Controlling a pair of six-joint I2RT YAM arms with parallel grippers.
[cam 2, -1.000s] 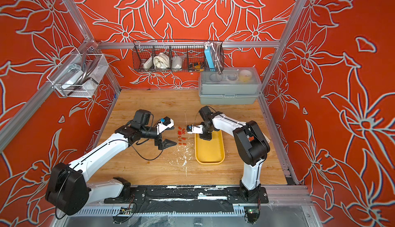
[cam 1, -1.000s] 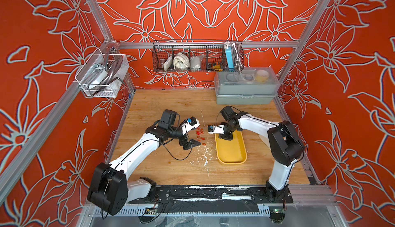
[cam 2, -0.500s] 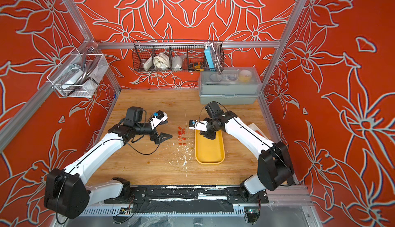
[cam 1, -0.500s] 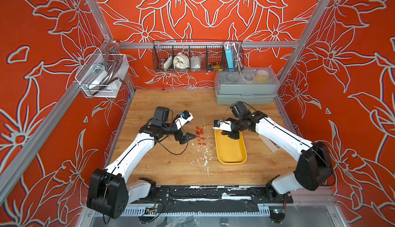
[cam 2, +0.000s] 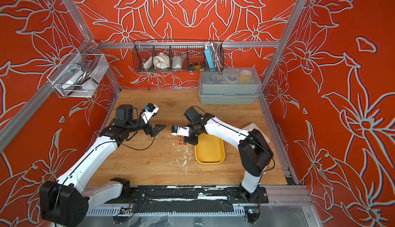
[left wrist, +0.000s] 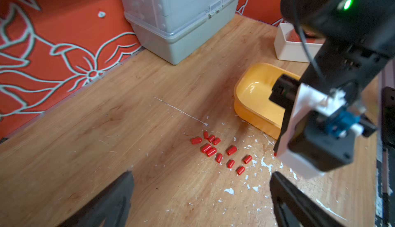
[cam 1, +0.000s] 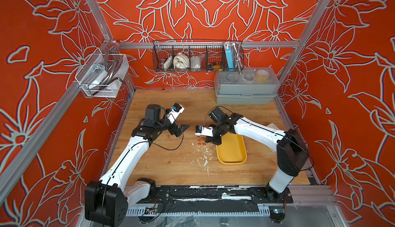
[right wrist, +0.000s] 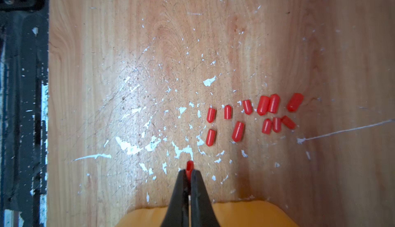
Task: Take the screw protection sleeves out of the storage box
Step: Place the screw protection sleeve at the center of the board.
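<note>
Plainly, in the right wrist view, the right gripper (right wrist: 188, 171) is pinched nearly closed on one held sleeve (right wrist: 189, 165). Only its red tip pokes past the fingertips. The rest is buried between the black pads, so the depth of the grip cannot be told. The tip is just past the rim of the storage box (right wrist: 245, 213), over the wooden table (right wrist: 106, 65). I cannot tell if it touches the wood. The frame edge cuts the box off, leaving only a strip of yellow.

Eleven screw protection sleeves (right wrist: 237, 130) lie loose on the table outside the box, near the held sleeve but apart from it. Several touch side by side and others lie singly among white flecks (right wrist: 128, 146). In both top views the sleeves are red specks too small to count, just beside the box's far corner.

Left gripper (left wrist: 202, 174): fingers spread wide, holding nothing. Only the finger ends enter its own view, and the frame edge cuts off the rest. In a top view the left gripper (cam 1: 180, 129) is well apart from the sleeves, height above the table unclear.

From the left wrist, the right arm's wrist housing covers much of the storage box (left wrist: 239, 91) and part of a white dish (left wrist: 286, 48). The grey lidded box (left wrist: 181, 22) is cut off by the frame edge.
</note>
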